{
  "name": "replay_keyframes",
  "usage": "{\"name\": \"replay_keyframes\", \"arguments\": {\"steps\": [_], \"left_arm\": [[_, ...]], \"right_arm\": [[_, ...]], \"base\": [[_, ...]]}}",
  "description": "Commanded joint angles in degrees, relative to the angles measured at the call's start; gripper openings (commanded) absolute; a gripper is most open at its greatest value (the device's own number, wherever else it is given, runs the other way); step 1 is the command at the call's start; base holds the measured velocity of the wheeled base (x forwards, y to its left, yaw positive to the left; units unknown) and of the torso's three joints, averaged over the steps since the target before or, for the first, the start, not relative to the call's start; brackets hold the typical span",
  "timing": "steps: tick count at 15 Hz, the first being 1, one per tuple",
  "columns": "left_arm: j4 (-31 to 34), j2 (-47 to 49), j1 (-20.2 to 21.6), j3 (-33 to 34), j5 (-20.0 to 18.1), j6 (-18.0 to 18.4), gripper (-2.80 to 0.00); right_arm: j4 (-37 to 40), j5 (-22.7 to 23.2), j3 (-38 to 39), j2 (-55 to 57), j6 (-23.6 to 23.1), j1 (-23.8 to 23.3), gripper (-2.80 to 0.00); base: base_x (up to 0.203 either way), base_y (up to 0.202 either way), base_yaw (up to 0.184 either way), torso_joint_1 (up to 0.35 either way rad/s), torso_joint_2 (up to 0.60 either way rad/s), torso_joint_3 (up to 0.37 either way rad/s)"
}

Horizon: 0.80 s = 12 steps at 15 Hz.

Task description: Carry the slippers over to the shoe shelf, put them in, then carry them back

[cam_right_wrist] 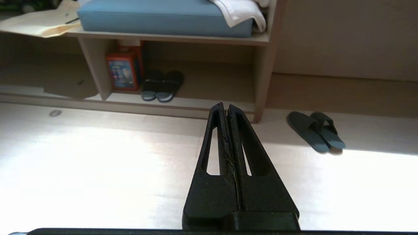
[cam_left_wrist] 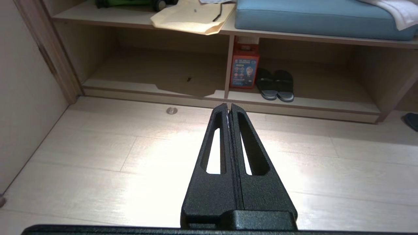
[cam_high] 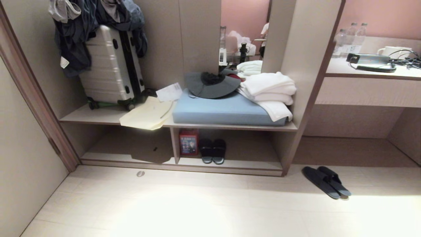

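The slippers (cam_high: 326, 181), a flat dark navy pair, lie side by side on the pale floor to the right of the shoe shelf (cam_high: 230, 164), under the desk's front edge; they also show in the right wrist view as the slippers (cam_right_wrist: 315, 130). The shoe shelf is the low beige cubby with a vertical divider (cam_high: 174, 144) under the bench. My left gripper (cam_left_wrist: 228, 106) is shut and empty, pointing steeply down at the floor in front of the shelf. My right gripper (cam_right_wrist: 225, 106) is shut and empty too, well short of the slippers. Neither arm shows in the head view.
A chunkier dark pair (cam_high: 213, 150) and a red box (cam_high: 188, 142) stand in the shelf's right bay. On the bench top are a blue cushion (cam_high: 223, 110), white towels (cam_high: 269, 90), a hat, papers and a silver suitcase (cam_high: 110, 65). A desk (cam_high: 371, 70) is at the right, a door frame (cam_high: 36, 98) at the left.
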Motion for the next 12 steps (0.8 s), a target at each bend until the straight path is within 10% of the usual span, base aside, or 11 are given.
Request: {"name": "replay_keyframes", "arguments": {"steps": [1, 12], "left_arm": [[0.0, 0.0, 0.0, 0.1, 0.0, 0.0, -2.80], [0.0, 0.0, 0.0, 0.0, 0.0, 0.0, -2.80]], "right_arm": [[0.0, 0.0, 0.0, 0.0, 0.0, 0.0, -2.80], [0.0, 0.0, 0.0, 0.0, 0.0, 0.0, -2.80]], "base": [[-0.194, 0.000, 0.003, 0.001, 0.00, 0.002], [-0.195, 0.000, 0.001, 0.002, 0.00, 0.002]]}}
